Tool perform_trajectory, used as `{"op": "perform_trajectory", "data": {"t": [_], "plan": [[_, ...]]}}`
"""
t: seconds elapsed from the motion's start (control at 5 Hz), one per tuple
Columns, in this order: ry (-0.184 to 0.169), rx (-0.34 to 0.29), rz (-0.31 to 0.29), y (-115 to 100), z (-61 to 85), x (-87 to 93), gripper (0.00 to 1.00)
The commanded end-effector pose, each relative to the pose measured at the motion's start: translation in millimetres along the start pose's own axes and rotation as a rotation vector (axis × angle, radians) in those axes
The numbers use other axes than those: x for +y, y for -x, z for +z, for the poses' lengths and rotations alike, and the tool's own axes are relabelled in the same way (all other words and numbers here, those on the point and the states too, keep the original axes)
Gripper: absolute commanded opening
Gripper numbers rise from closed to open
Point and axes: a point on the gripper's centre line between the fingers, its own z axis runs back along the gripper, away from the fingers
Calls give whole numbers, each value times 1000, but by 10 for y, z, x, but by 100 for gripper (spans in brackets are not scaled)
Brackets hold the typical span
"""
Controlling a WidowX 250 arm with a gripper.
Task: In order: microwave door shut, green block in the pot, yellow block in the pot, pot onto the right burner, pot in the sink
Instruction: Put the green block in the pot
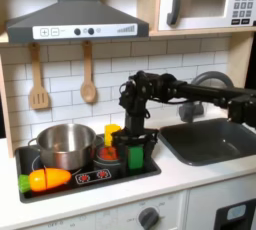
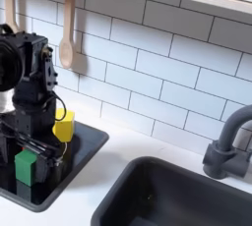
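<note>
Green block [image 1: 135, 157] sits on the black stove [image 1: 150, 166] to the right of the pot [image 1: 64, 144] in the first exterior view, with the gripper [image 1: 132, 144] lowered over it, jaws spread either side. Yellow block [image 1: 111, 132] stands just behind. Microwave door [image 1: 198, 2] above is closed; sink [image 1: 210, 140] lies further right in the white counter [image 1: 190, 179].

A white counter [image 1: 185, 179] is seen carrying a black stovetop tray [image 1: 90, 179] at nine o'clock, with the sink [image 1: 215, 139] set in at three o'clock.
</note>
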Motion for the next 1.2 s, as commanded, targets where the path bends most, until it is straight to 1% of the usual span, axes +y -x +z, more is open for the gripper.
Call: {"op": "perform_trajectory", "data": {"t": [0.0, 0.2, 0.6, 0.8, 1.0], "plan": [[10, 11, -31, 12, -27, -86, 100], [4, 28, -17, 37, -65, -60, 100], [11, 28, -12, 12, -64, -74, 100], [28, 45, -2, 28, -95, -78, 0], [15, 49, 4, 40, -87, -54, 0]]}}
